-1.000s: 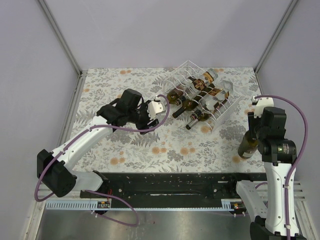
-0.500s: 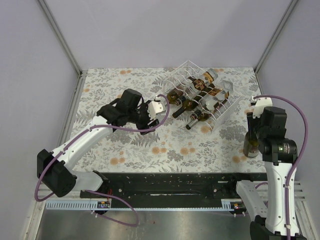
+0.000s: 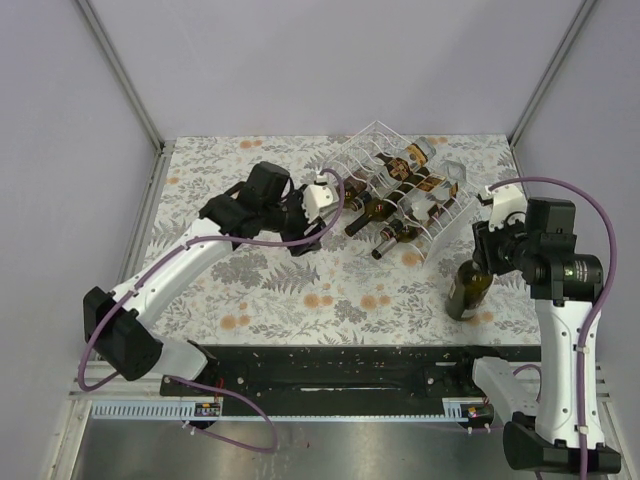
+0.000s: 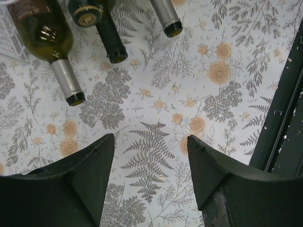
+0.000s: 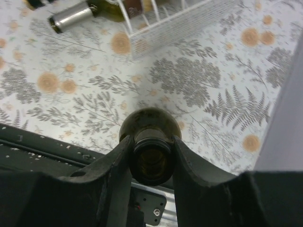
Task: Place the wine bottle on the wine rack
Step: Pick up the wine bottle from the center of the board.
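Observation:
A dark green wine bottle (image 3: 468, 290) hangs by its neck from my right gripper (image 3: 484, 262), which is shut on it; the bottle tilts, its base low and to the left over the floral table. In the right wrist view the neck of the wine bottle (image 5: 151, 153) sits pinched between the two fingers (image 5: 116, 163). The clear wine rack (image 3: 400, 190) stands at the back centre-right with several bottles lying in its cradles. My left gripper (image 3: 322, 192) hovers just left of the rack, open with nothing between its fingertips (image 4: 102, 156).
Bottle necks (image 4: 68, 85) stick out of the rack toward the left gripper. A corner of the rack (image 5: 175, 21) lies ahead of the held bottle. A black rail (image 3: 330, 365) runs along the table's near edge. Grey walls enclose the table on three sides.
My right gripper has closed on the bottle's neck, lifted it and carried it left, tilting it. The left gripper moved up and right toward the rack.

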Robot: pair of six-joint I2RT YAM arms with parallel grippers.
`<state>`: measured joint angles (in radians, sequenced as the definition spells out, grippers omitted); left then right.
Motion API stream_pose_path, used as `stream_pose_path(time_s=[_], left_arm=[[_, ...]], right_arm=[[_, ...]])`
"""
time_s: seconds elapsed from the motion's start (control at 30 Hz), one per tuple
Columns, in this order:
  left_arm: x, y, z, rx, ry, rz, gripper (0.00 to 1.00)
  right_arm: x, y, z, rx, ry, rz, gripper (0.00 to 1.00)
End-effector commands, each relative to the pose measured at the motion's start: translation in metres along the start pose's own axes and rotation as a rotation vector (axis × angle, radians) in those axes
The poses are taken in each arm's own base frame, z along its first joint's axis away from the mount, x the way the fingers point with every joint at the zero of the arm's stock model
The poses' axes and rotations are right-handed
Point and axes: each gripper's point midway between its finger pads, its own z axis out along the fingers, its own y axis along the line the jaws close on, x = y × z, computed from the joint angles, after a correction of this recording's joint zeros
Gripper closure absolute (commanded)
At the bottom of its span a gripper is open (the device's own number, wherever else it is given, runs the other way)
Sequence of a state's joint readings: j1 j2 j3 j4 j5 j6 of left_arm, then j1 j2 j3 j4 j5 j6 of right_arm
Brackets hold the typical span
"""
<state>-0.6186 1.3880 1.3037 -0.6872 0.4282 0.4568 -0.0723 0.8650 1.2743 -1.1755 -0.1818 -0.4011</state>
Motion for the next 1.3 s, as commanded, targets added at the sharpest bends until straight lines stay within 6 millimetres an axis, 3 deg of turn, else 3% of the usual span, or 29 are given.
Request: stream_pose_path(time_s=[0.0, 0.37, 0.43, 0.63, 0.8, 0.93, 1.1, 1.27], left_arm=[[-0.045, 0.004, -0.012, 0.004, -0.114, 0.019, 0.33], [-0.087, -0.024, -0.009, 0.123, -0.199, 0.02, 0.32], [-0.096, -0.025, -0.009, 0.133, -0.212, 0.016, 0.32], [-0.116, -0.016, -0.014, 0.096, -0.243, 0.017, 0.32], [-0.112, -0.015, -0.019, 0.086, -0.237, 0.014, 0.32], [-0.106, -0.04, -0.031, 0.216, -0.276, 0.044, 0.31], [-0.108, -0.05, -0.049, 0.24, -0.328, 0.065, 0.29], [-0.103, -0.027, -0.066, 0.18, -0.359, 0.004, 0.29]], right_arm=[[-0.039, 0.028, -0.018, -0.178, -0.139, -0.057, 1.0], [-0.095, 0.062, -0.022, -0.43, -0.262, -0.069, 1.0], [-0.101, 0.066, -0.022, -0.442, -0.266, -0.085, 1.0], [-0.116, 0.107, -0.022, -0.538, -0.262, -0.186, 1.0], [-0.132, 0.132, -0.028, -0.605, -0.278, -0.249, 1.0], [-0.146, 0.151, -0.028, -0.658, -0.294, -0.274, 1.0], [-0.163, 0.185, -0.02, -0.718, -0.305, -0.323, 1.0], [-0.178, 0.214, -0.011, -0.735, -0.33, -0.365, 1.0]])
